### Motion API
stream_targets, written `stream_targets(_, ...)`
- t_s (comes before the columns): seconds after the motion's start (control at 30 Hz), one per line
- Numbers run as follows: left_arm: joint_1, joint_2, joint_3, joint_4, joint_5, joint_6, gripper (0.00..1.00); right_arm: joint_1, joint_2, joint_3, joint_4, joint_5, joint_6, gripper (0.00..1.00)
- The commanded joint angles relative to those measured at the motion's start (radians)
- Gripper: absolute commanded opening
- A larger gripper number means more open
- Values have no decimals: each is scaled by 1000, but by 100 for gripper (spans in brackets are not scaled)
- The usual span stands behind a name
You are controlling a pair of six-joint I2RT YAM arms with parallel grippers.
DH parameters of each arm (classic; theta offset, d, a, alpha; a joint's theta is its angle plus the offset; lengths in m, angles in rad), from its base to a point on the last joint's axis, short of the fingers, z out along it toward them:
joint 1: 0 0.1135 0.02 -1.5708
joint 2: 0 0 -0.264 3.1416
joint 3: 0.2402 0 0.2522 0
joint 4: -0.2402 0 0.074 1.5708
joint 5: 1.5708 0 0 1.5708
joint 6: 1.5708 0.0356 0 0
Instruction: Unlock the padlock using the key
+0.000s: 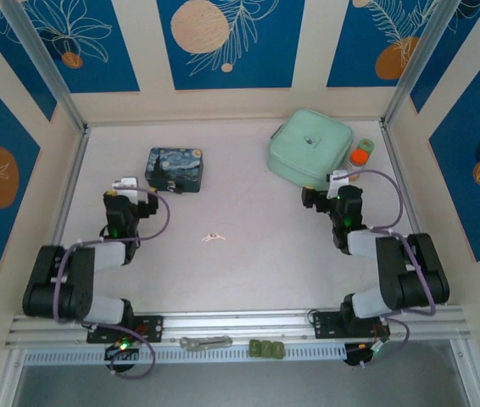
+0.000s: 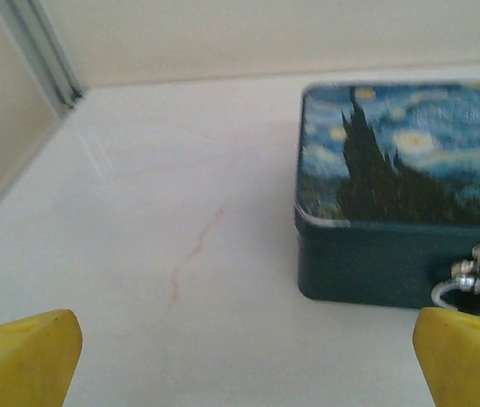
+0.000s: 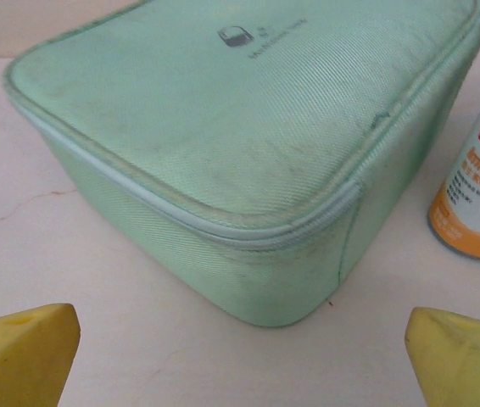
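**Stage shown: opening of the unlocking task, with neither task thing yet grasped.** The left fingers [image 2: 24, 356] stand spread wide and hold nothing, and so do the right fingers [image 3: 19, 356].

The padlock [image 2: 476, 275] hangs on the near wall of the painted tin [image 2: 401, 161]. It is ahead of the left fingers and to their right, just beyond the right-hand fingertip. Its silvery shackle shows, but its body is blurred.

The key [image 1: 214, 238] lies flat on the open bench [image 1: 257, 212], between the two sets of fingers and nearer the arm bases than either. It is well apart from the padlock.

Ahead of the right fingers sits a green zipped pouch [image 3: 248, 144], with an orange-and-white bottle [image 3: 477, 195] just beside it on the right.

**Judged step: fetching the key.** The next move probably calls for one set of fingers to draw back toward the bench centre, descend over the key and pinch it up. The key is thin and flat on the surface, so this grasp may slip. The other set would then need to steady the padlock or the tin.

**Room for moving.** The bench around the key is bare, so it can be approached from either side. The enclosure wall [image 2: 2, 127] lies close on the left of the left fingers. The pouch and bottle crowd the space ahead of the right fingers.
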Motion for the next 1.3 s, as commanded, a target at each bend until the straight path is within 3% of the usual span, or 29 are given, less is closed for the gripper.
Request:
stream_targets(0.0,-12,-134,42,-146,-115,-96,100,73,-66,83,-127,87,-99,100)
stream_targets(0.13,-12,-249,65,-274,-65,-325,100,208,-88,185,-296,66,-144,97)
stream_targets(0.23,-13,-287,82,-401,48,-516,100,321,-53,306,-506,-76,-140,92)
stream_targets(0.33,-15,-279,49,-421,142,-671,100,456,33,432,-692,-173,-172,91)
stream_targets(0.47,-16,-257,-13,-399,167,-810,100,603,176,603,-932,-271,-247,81)
stream_targets(0.7,-15,-196,-29,-377,154,-876,100,686,427,893,-1232,-418,-239,69)
stream_targets(0.93,-15,-152,-40,-310,187,-914,100,744,563,1001,-1255,-400,-229,64)
stream_targets(1.27,-16,-147,-28,-264,301,-932,100,772,646,1039,-1250,-193,-237,59)
